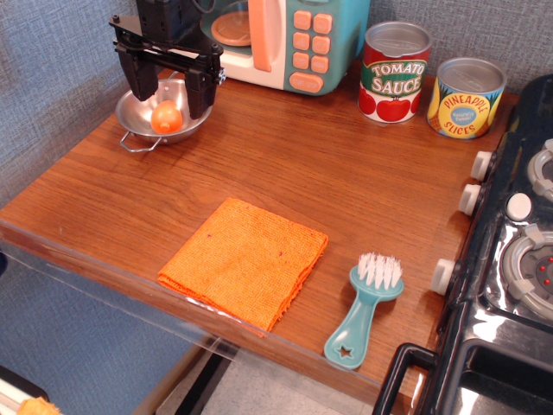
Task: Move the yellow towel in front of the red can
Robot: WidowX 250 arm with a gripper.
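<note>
Yellow towel [244, 261]: one. Cans: two, red can [394, 73] included. Gripper [168, 97] spread, empty.

We find the towel [244, 261] flat at the near edge of the tabletop [346, 186], with the brush [366, 307] just to its right, apart from it, handle toward the near edge. At the back right the tomato sauce can [394, 72] stands left of the pineapple can [466, 97], the two close but apart, and the toy microwave [281, 39] sits left of both. At the back left a metal bowl [164, 114] holds a small round fruit [168, 118], the gripper [167, 93] hangs above it with jaws on either side of the fruit, and the stove [510, 277] lies along the right edge.
</note>
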